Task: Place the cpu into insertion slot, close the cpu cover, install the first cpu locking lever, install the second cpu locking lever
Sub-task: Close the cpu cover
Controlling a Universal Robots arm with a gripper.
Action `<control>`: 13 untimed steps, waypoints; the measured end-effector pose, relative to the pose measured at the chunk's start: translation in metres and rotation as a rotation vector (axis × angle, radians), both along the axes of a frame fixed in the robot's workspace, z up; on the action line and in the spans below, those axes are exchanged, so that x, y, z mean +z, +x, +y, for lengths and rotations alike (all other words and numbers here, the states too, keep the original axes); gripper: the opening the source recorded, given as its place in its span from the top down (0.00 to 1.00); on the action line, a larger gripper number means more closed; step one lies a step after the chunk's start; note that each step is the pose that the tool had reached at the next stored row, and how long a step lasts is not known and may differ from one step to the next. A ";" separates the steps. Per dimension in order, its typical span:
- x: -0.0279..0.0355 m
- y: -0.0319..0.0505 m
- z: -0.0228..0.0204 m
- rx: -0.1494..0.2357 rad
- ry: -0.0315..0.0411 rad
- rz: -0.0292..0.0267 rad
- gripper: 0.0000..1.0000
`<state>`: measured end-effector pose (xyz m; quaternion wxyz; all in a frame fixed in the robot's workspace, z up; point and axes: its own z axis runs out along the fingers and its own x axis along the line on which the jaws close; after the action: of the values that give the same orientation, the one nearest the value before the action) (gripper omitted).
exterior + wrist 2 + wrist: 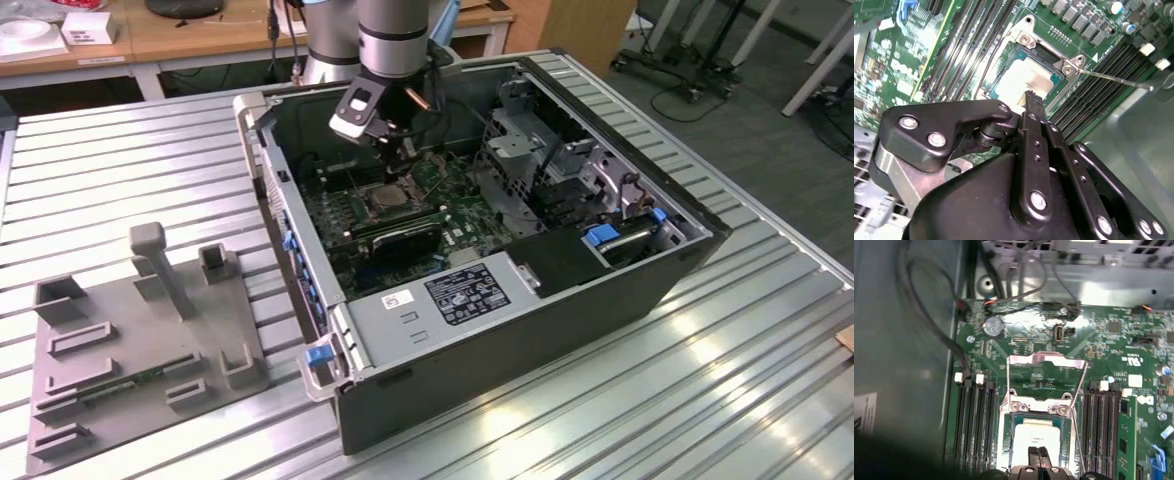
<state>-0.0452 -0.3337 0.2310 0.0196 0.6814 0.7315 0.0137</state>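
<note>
The cpu (pixel 1036 432) lies flat in the insertion slot (pixel 1004 437), its silver top also visible in the second wrist view (pixel 1021 77) and the exterior view (pixel 387 195). The cpu cover (pixel 1046 359) stands swung open on its hinges, with green board showing through its window. Two thin wire locking levers are raised beside the socket; one (pixel 1080 400) runs along its side and sticks out as a rod (pixel 1114 79). My gripper (pixel 1037 454) hovers just over the chip's edge, fingers pressed together with nothing between them (pixel 1031 100). It reaches down into the case (pixel 396 150).
Black memory slots (pixel 974 425) flank the socket on both sides. Cables (pixel 929 325) hang along the case wall. A metal drive cage (pixel 534 150) and a power supply (pixel 454 295) crowd the case. A grey fixture plate (pixel 134 340) lies at the exterior view's left.
</note>
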 end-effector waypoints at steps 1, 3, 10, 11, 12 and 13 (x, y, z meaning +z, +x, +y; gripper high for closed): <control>0.0000 0.0000 0.0000 0.018 0.0000 0.0000 0.90; 0.0000 0.0000 0.0000 0.054 0.0000 0.0000 0.90; -0.0001 0.0000 0.0000 0.178 0.0000 0.0000 0.90; 0.0000 0.0000 0.0000 0.195 0.0000 0.0000 0.90; 0.0000 0.0000 0.0000 0.213 0.0000 0.0000 0.90; 0.0000 0.0000 0.0000 0.231 0.0000 0.0000 0.90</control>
<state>-0.0452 -0.3337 0.2310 0.0178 0.5925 0.8052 0.0159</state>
